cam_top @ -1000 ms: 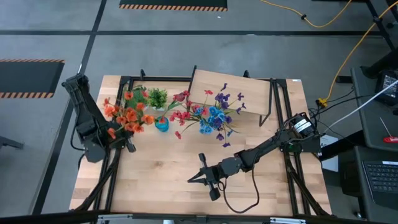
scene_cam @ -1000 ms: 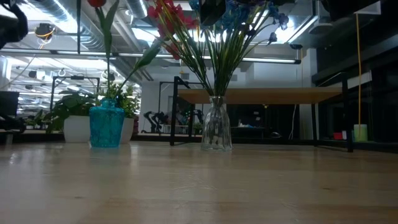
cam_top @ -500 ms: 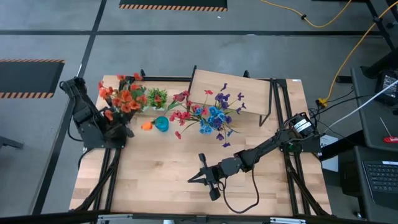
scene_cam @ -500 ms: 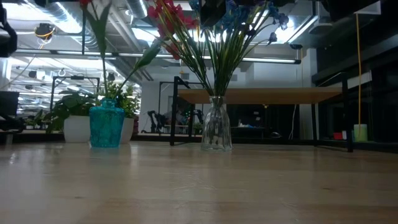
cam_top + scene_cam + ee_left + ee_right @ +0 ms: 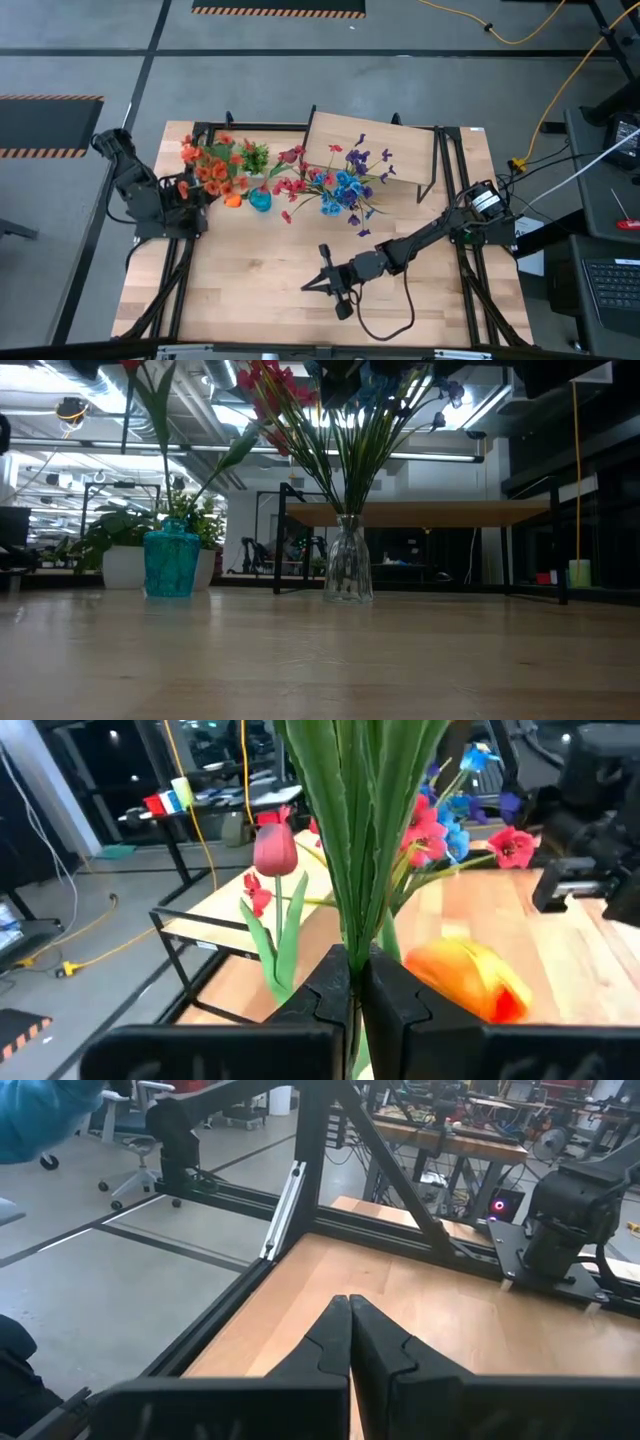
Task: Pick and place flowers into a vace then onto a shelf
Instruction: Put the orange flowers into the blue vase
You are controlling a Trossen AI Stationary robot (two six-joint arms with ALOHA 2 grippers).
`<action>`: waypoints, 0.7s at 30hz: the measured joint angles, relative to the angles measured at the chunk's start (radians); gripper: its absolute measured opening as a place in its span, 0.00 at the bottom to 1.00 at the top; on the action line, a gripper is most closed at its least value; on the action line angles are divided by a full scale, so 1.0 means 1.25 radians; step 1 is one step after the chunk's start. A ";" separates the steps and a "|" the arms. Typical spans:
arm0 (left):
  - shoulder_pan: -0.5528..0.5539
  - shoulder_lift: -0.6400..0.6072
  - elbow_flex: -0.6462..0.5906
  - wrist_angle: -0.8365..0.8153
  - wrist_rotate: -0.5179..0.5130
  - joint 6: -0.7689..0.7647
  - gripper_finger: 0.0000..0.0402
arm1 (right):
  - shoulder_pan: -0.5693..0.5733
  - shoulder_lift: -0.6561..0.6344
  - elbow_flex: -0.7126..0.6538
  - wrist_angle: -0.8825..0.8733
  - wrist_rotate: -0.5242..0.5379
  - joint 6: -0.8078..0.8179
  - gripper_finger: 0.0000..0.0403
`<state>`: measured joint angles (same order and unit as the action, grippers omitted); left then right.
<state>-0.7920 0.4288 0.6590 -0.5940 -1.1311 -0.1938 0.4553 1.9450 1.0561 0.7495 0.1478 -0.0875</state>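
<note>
Orange-bloomed flowers [image 5: 215, 167] pinched at the stems in left gripper [image 5: 358, 982], up by the table's [image 5: 260, 290] far-left corner, just beside the teal vase [image 5: 260, 199]. Right gripper [image 5: 325, 284] pressed together, empty, parked mid-table near the front edge. Could snag the tulip [image 5: 234, 200] already there and tip that vase.

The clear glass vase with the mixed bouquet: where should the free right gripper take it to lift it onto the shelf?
Probably at the narrow neck of the clear glass vase, just under the flared rim. Come in level from the front table side, where the right gripper lies shut. The blooms spread wide overhead, blocking a descent from above.
</note>
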 joint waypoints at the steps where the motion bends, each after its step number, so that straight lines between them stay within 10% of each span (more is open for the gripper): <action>1: 0.008 -0.005 0.000 0.002 0.006 0.011 0.02 | 0.000 0.000 0.000 0.002 0.000 0.000 0.00; 21: 0.166 -0.149 -0.043 0.098 0.274 0.231 0.02 | -0.027 0.000 0.000 0.007 -0.015 -0.018 0.00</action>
<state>-0.5842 0.2420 0.6058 -0.4719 -0.7886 0.0954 0.4213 1.9450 1.0561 0.7582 0.1295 -0.1099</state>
